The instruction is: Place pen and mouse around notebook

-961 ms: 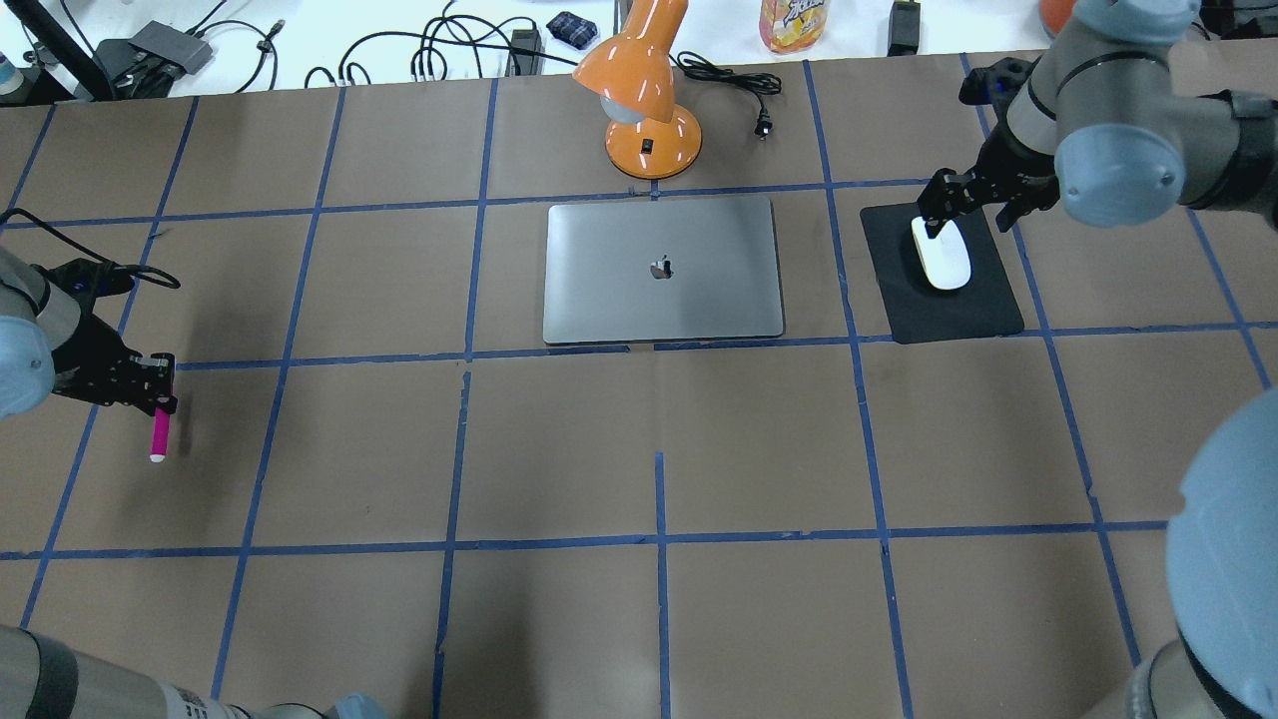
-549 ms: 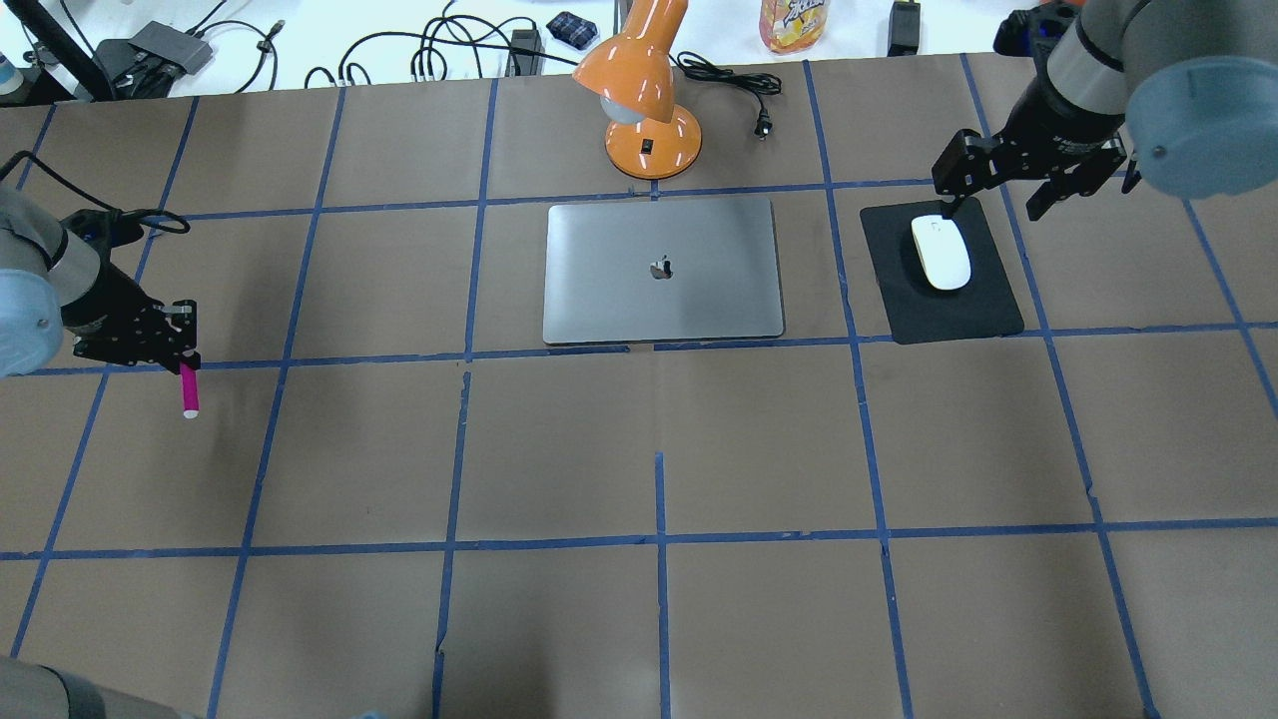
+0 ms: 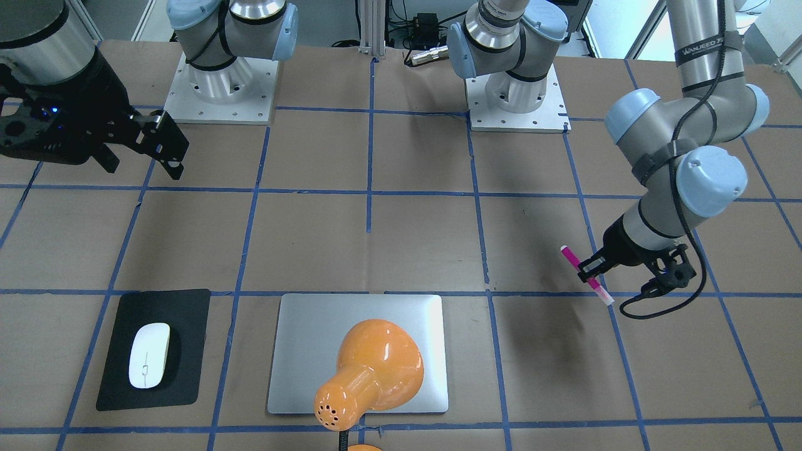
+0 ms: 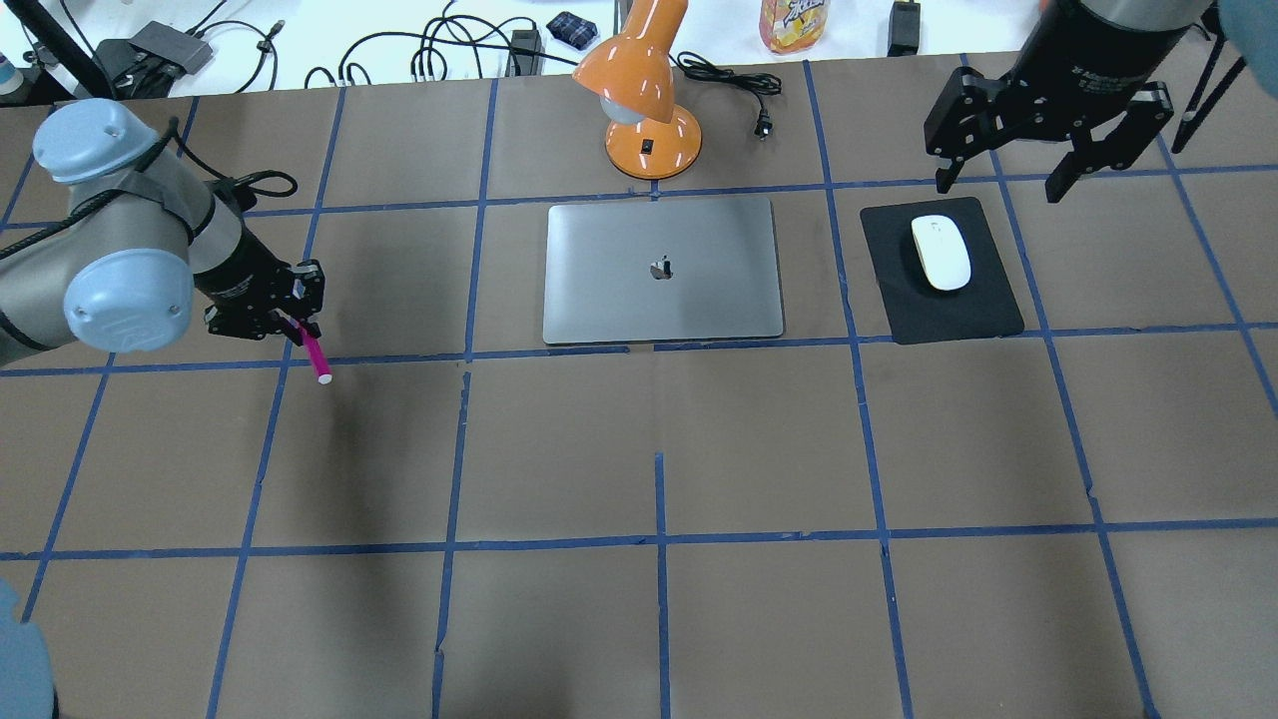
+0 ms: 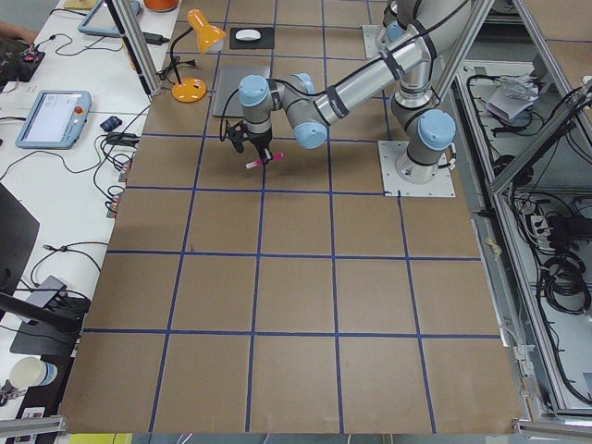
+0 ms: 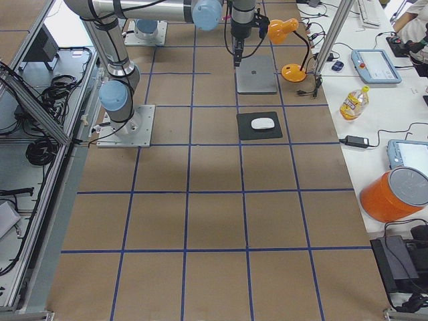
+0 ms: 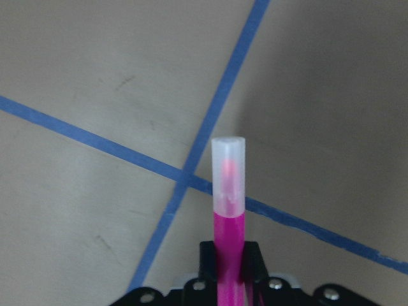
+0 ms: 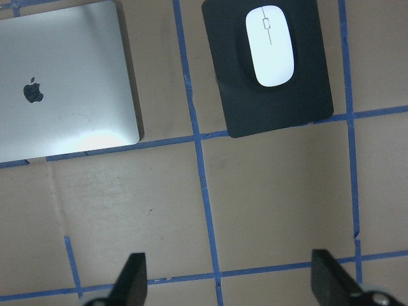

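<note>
Magenta-pink and slim, the pen [image 4: 312, 355] has a smooth plastic barrel ending in a cloudy, whitish-clear cap with a pink tip showing faintly through it. The left tool [image 4: 295, 325] is clamped around the barrel's middle, and the pen lies about level across its fingers. It hangs over a crossing of blue tape [image 4: 399, 358] lines, toward the worktop's [image 4: 659, 619] left-arm end and well apart from the notebook [image 4: 619, 290].

That notebook is a flat, brushed silver-grey metal slab with rounded corners and a small dark logo at its centre. It lies near the middle of the far edge, just in front of the glossy orange lamp [image 4: 649, 100].

Toward the right-arm end, the mouse [image 4: 940, 253] rests on a matte black rectangular mat [image 4: 958, 310]. It is a smooth white oval with a thin dark line down its front half, sitting in the mat's far half.

Above the bare worktop off the near edge of that mat, the right tool [image 4: 998, 185] hovers with its black fingers spread wide, holding nothing.

Brown paper covers the worktop, divided into squares by the tape.
</note>
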Robot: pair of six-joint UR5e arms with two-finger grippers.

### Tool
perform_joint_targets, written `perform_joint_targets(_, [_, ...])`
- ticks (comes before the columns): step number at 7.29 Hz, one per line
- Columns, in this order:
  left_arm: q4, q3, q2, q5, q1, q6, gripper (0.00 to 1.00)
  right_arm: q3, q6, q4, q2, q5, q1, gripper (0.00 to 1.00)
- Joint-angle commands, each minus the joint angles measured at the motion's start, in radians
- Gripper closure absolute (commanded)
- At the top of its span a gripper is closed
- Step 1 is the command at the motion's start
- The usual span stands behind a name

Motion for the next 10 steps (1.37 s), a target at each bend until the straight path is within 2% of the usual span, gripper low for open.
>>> perform_joint_targets(1, [0.026, 0.011, -0.014, -0.027, -0.17, -0.329, 1.0, -0.014, 0.09, 0.02, 0.002, -0.025, 0.074, 0.09])
perform_joint_targets(3, [0.059, 0.012, -0.031, -0.029, -0.307, -0.586, 1.0, -0.014, 0.151, 0.017, 0.007, -0.026, 0.134, 0.08])
perform_joint_targets(5, [0.151, 0.011, -0.072, -0.031, -0.434, -0.827, 1.0, -0.007, 0.135, 0.014, 0.01, -0.039, 0.132, 0.05])
perform_joint_targets(6, [0.155, 0.012, -0.095, -0.028, -0.485, -0.913, 1.0, -0.007, 0.137, 0.014, 0.009, -0.039, 0.132, 0.02])
perform_joint_targets(10, [0.231, 0.014, -0.153, -0.031, -0.609, -1.223, 1.0, -0.009, 0.057, -0.011, 0.012, -0.033, 0.131, 0.0])
